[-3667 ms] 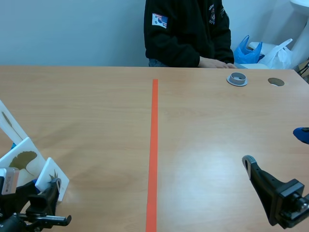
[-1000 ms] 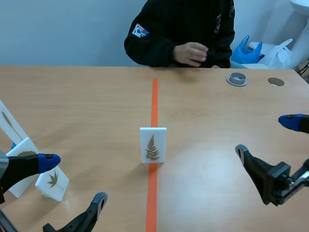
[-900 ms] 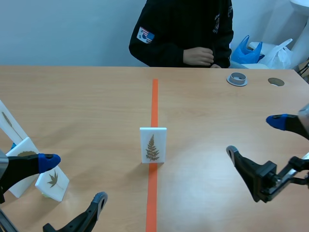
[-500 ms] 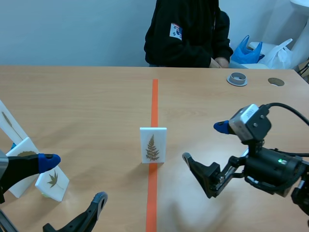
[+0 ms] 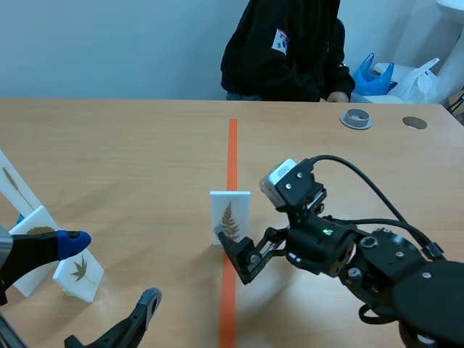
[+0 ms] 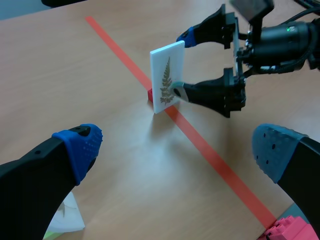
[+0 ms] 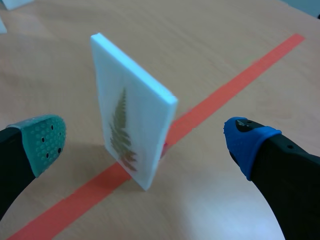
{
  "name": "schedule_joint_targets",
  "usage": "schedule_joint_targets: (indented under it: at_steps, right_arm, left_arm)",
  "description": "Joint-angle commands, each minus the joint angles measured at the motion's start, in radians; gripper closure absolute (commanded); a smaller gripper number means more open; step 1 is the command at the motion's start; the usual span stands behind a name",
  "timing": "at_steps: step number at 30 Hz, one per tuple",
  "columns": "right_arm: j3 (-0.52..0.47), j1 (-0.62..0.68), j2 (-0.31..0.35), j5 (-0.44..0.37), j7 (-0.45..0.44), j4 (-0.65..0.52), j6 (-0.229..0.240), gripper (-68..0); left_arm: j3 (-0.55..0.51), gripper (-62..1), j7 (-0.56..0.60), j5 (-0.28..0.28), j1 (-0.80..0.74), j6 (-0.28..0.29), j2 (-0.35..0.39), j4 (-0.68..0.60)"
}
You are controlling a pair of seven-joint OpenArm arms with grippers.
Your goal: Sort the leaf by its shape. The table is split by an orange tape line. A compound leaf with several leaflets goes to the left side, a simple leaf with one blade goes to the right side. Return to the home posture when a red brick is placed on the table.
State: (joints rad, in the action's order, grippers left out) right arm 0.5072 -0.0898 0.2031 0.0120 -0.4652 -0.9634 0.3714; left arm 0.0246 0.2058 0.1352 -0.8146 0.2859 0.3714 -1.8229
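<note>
While the right gripper (image 7: 145, 142) holds its fingers spread to either side, the fern card (image 7: 125, 100) stands upright on the orange tape line (image 7: 225, 95), long axis vertical, frond tip up. Left gripper (image 6: 177, 150) hangs open, well apart.

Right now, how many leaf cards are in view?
4. The fern card stands on the tape line; the maple card, ginkgo card and tall card are at the near left. More may be hidden there.
</note>
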Motion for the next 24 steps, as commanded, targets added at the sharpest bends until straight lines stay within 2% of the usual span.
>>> schedule_joint_targets:
  at_steps: [1, 3, 8, 9, 11, 15, 19, 24]
  right_arm:
    - [0.013, -0.030, -0.014, -0.014, -0.017, 0.002, -0.008, -67.9]
    - [0.037, -0.045, -0.033, -0.011, -0.016, 0.034, -0.033, -67.9]
    - [0.073, -0.057, -0.062, 0.007, -0.026, 0.085, -0.047, -67.9]
    - [0.078, -0.057, -0.062, 0.008, -0.030, 0.086, -0.051, -65.6]
    - [0.084, -0.057, -0.062, 0.008, -0.032, 0.086, -0.059, -56.5]
    - [0.083, -0.056, -0.059, 0.008, -0.038, 0.086, -0.066, -47.5]
    - [0.083, -0.051, -0.050, 0.008, -0.050, 0.086, -0.071, -33.2]
    - [0.083, -0.031, -0.034, 0.008, -0.111, 0.085, -0.095, -25.3]
  left_arm:
    - [-0.001, -62.3, 0.013, 0.010, -0.002, 0.001, -0.003, -0.002]
    - [-0.001, -62.3, 0.013, 0.010, -0.002, 0.000, -0.003, -0.002]
    - [-0.001, -62.3, 0.013, 0.010, -0.002, -0.003, -0.003, -0.002]
    - [-0.001, -62.3, 0.013, 0.010, -0.002, -0.003, -0.003, -0.002]
    - [-0.001, -62.3, 0.013, 0.010, -0.002, -0.003, -0.003, -0.002]
    - [-0.001, -62.3, 0.013, 0.010, -0.002, -0.003, -0.003, -0.002]
    - [-0.001, -62.3, 0.014, 0.010, -0.002, -0.003, -0.003, -0.002]
    - [-0.001, -62.3, 0.013, 0.010, -0.002, -0.003, -0.003, -0.002]
